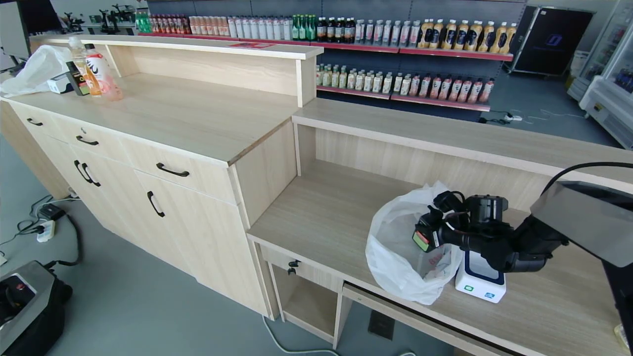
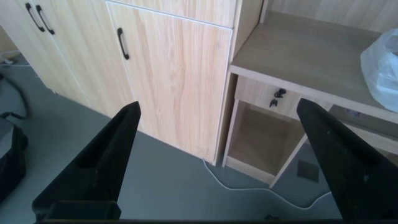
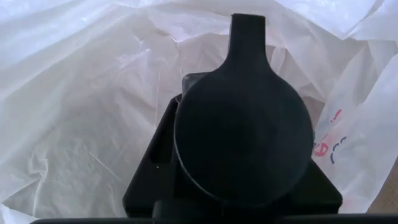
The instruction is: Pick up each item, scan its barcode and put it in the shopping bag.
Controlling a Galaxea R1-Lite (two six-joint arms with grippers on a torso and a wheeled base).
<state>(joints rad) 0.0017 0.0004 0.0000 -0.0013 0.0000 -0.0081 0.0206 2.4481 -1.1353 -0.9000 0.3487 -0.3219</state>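
Observation:
On the low counter, the white shopping bag (image 1: 400, 257) lies with its mouth open; it also lies at the edge of the left wrist view (image 2: 382, 68). My right gripper (image 1: 424, 233) is at the bag's mouth, shut on a black item (image 3: 242, 143) with a red and green label at its end (image 1: 421, 241). Bag plastic surrounds the item. A white and blue scanner box (image 1: 480, 281) stands beside the bag. Two drink bottles (image 1: 99, 71) and a small black box (image 1: 76, 79) stand on the high counter at far left. My left gripper (image 2: 217, 106) hangs open over the floor.
A second white bag (image 1: 32, 69) and a white box (image 1: 59, 84) lie beside the bottles. The tall cabinet (image 1: 163, 193) with black handles stands left of the low counter (image 1: 321, 212). Cables and a power strip (image 1: 44, 230) lie on the floor. Shelves of bottles (image 1: 395, 34) stand behind.

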